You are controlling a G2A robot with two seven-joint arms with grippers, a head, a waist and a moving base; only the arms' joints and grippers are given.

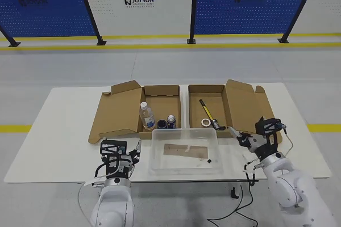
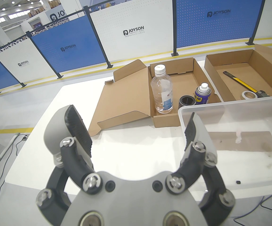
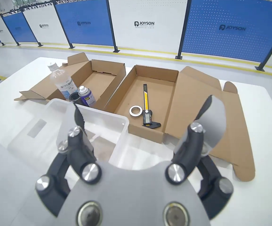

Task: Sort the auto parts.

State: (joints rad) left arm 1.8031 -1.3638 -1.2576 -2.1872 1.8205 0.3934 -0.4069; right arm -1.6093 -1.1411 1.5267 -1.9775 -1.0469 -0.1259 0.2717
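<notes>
Bearing cardboard boxes (image 1: 162,102): white table (image 1: 62,142); fence (image 1: 45,17) behind.

top: overhead, downward | wrists: low, near, forward | shared: clear bin (image 1: 155,152)

The left gripper (image 1: 120,154) sits at the front left, its fingers (image 2: 78,128) spread wide with nothing between them. The right gripper (image 3: 143,104), at the front right, is likewise spread and bare. Both arms point forward, well apart. The right wrist seems turned inward, though that is hard to judge from above.
</notes>
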